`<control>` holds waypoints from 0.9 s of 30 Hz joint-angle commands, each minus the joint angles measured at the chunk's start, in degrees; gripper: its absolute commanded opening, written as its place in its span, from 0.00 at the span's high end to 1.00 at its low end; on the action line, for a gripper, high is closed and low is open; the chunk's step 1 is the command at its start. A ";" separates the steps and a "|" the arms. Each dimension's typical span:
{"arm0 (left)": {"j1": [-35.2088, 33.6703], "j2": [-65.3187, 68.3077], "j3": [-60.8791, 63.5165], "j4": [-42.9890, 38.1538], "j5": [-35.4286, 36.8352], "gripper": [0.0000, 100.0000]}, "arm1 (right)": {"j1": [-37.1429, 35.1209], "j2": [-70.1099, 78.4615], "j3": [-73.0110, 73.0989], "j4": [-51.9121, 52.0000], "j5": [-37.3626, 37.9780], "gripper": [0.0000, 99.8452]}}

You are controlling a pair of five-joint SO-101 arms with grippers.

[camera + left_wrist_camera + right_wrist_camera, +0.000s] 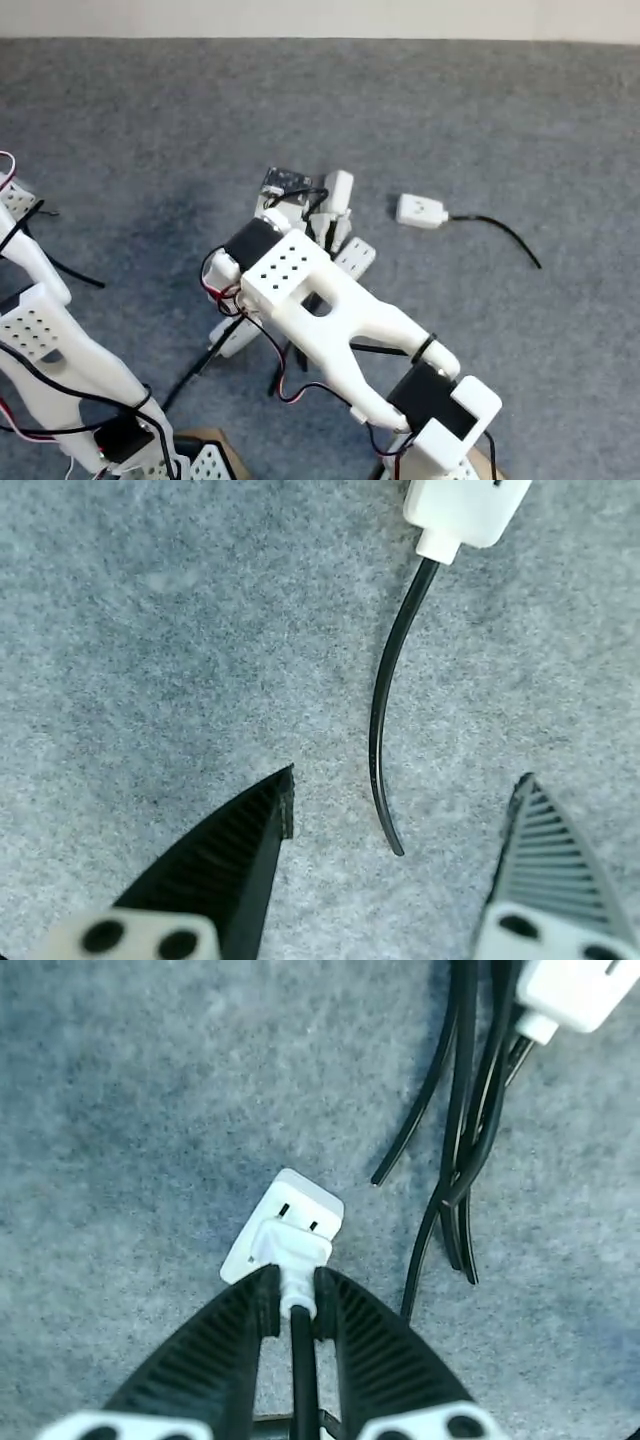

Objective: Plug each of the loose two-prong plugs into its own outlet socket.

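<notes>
Lining up plug [290, 1248] at socket [322, 1206].
Clamping right jaws on the plug's neck, steering prongs toward slots; holding left jaws wide above loose cord [385, 730].

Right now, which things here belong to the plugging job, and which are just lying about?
Job: right gripper, shut on a white plug; white socket block; open left gripper; corded white block.
Lying about, as far as shows: black cable bundle; grey mat.
</notes>
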 commanded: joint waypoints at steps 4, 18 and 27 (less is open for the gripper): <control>-0.57 -0.66 -2.33 -0.18 -0.62 0.66 | 0.84 1.71 2.42 -0.84 -0.44 1.00; -0.57 -0.66 -2.33 -0.18 -0.62 0.66 | 1.63 4.26 2.24 -5.49 -0.44 1.00; -1.36 -0.66 -2.33 -0.44 -0.62 0.66 | 2.68 4.26 2.51 -6.29 -0.26 1.00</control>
